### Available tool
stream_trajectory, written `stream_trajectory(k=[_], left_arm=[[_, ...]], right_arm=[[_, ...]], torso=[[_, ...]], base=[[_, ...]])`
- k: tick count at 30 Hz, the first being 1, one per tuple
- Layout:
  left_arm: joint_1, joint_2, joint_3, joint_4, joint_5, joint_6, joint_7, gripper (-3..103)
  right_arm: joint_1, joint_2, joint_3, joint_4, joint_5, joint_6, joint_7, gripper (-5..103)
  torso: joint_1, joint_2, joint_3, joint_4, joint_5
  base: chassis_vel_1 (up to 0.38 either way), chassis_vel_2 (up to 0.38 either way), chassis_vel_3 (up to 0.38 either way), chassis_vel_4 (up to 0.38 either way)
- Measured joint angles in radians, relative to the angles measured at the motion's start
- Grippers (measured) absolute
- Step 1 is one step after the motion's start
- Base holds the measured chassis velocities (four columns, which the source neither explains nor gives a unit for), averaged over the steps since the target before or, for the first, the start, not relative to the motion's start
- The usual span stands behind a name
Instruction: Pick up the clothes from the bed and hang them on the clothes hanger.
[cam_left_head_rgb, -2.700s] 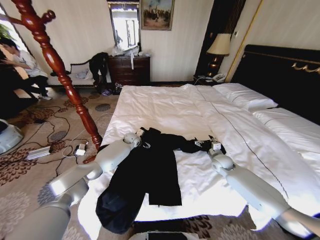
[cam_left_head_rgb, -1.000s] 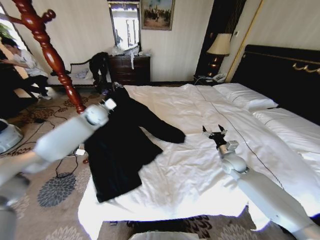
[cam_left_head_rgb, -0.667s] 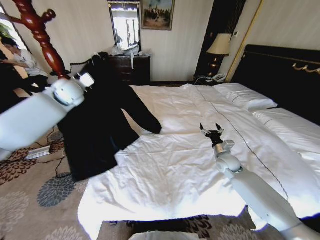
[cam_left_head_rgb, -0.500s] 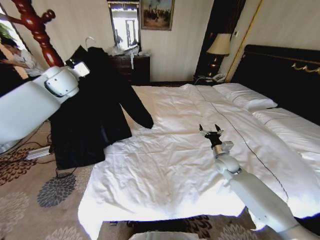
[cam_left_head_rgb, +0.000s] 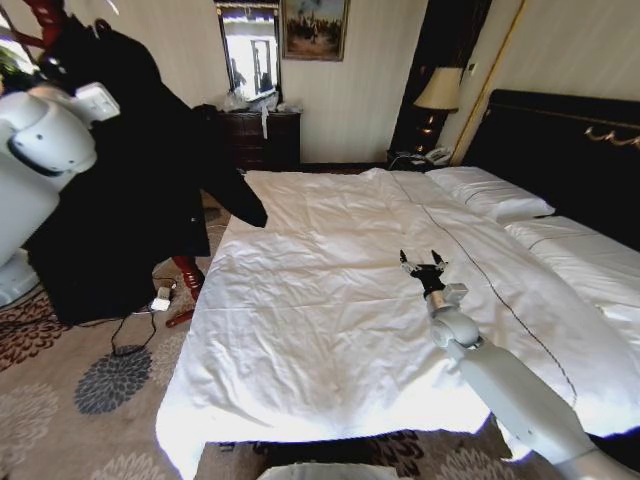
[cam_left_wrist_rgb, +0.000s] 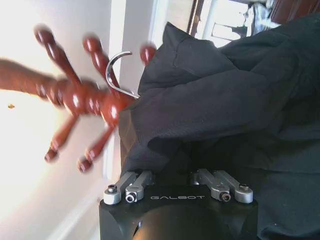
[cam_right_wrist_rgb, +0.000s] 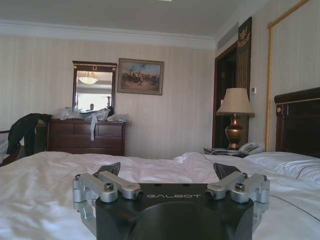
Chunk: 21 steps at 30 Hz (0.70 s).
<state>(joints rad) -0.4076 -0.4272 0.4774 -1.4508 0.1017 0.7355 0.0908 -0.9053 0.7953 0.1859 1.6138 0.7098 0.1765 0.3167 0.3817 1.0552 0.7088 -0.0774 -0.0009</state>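
The left gripper (cam_left_wrist_rgb: 177, 176) clamps the black jacket (cam_left_head_rgb: 120, 190) up beside the red wooden coat stand (cam_left_wrist_rgb: 82, 102), its silver hanger hook (cam_left_wrist_rgb: 117, 72) near the pegs. The right gripper (cam_left_head_rgb: 424, 266) hovers spread wide above the white bed (cam_left_head_rgb: 330, 330).

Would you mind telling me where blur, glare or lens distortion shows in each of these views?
Head view: wide-angle bowing of the walls and bed edges, and washed-out glare at the top left corner. Left wrist view: the red wooden coat stand is smeared by motion blur against an overexposed wall, while the black jacket stays fairly crisp. Right wrist view: evenly lit and sharp, with the mirror reflecting a ceiling lamp.
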Motion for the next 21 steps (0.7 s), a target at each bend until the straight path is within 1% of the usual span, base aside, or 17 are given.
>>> stream_trajectory(k=[2,4,5,6,8,11,12,15,16,18,21], left_arm=[[0.005,-0.008,-0.008,0.028,-0.042,0.000,-0.010,24],[0.003,-0.032,-0.009,0.057,-0.063,0.000,-0.018,24],[-0.007,-0.057,-0.009,0.083,-0.067,0.000,-0.022,24],[-0.007,-0.057,-0.009,0.083,-0.067,0.000,-0.022,24],[-0.028,-0.091,-0.005,0.123,-0.067,0.000,-0.024,24],[-0.068,-0.133,0.007,0.180,-0.061,0.000,-0.023,24],[-0.068,-0.133,0.007,0.180,-0.061,0.000,-0.023,24],[-0.102,-0.165,0.018,0.234,-0.059,0.000,-0.020,24],[-0.102,-0.165,0.018,0.234,-0.059,0.000,-0.020,24],[-0.121,-0.192,0.033,0.282,-0.062,0.000,-0.011,24],[-0.122,-0.204,0.039,0.304,-0.068,0.000,0.000,24]], right_arm=[[0.005,0.003,-0.006,-0.004,0.000,-0.002,0.001,100],[0.007,0.005,-0.008,-0.005,0.000,-0.003,0.003,100],[0.005,0.005,-0.008,-0.005,0.001,-0.004,0.005,100],[0.005,0.005,-0.008,-0.005,0.001,-0.004,0.005,100],[-0.004,0.004,-0.002,-0.002,0.001,-0.004,0.007,100],[-0.026,-0.008,0.019,0.004,0.001,-0.004,0.009,100],[-0.026,-0.008,0.019,0.004,0.001,-0.004,0.009,100],[-0.043,-0.019,0.036,0.005,-0.002,-0.003,0.009,100],[-0.043,-0.019,0.036,0.005,-0.002,-0.003,0.009,100],[-0.054,-0.024,0.046,0.005,-0.003,0.002,0.012,100],[-0.057,-0.024,0.048,0.005,-0.005,0.004,0.016,100]], torso=[[0.000,0.000,0.000,-0.0002,0.0006],[0.000,0.000,0.000,-0.0004,0.0006],[0.000,0.000,0.000,-0.0007,0.0005],[0.000,0.000,0.000,-0.0007,0.0005],[0.000,0.000,0.000,-0.0010,0.0011],[0.000,0.000,0.000,-0.0011,0.0011],[0.000,0.000,0.000,-0.0011,0.0011],[0.000,0.000,0.000,-0.0004,0.0011],[0.000,0.000,0.000,-0.0004,0.0011],[0.000,0.000,0.000,-0.0004,0.0010],[0.000,0.000,0.000,-0.0007,0.0009]], base=[[0.000,0.000,0.000,0.000],[0.000,0.000,0.000,0.000],[0.000,0.000,0.000,0.000],[0.000,0.000,0.000,0.000],[0.000,0.000,0.000,0.000],[0.000,0.000,0.000,0.000],[0.000,0.000,0.000,0.000],[0.000,0.000,0.000,0.000],[0.000,0.000,0.000,0.000],[0.000,0.000,0.000,0.000],[0.000,0.000,0.000,0.000]])
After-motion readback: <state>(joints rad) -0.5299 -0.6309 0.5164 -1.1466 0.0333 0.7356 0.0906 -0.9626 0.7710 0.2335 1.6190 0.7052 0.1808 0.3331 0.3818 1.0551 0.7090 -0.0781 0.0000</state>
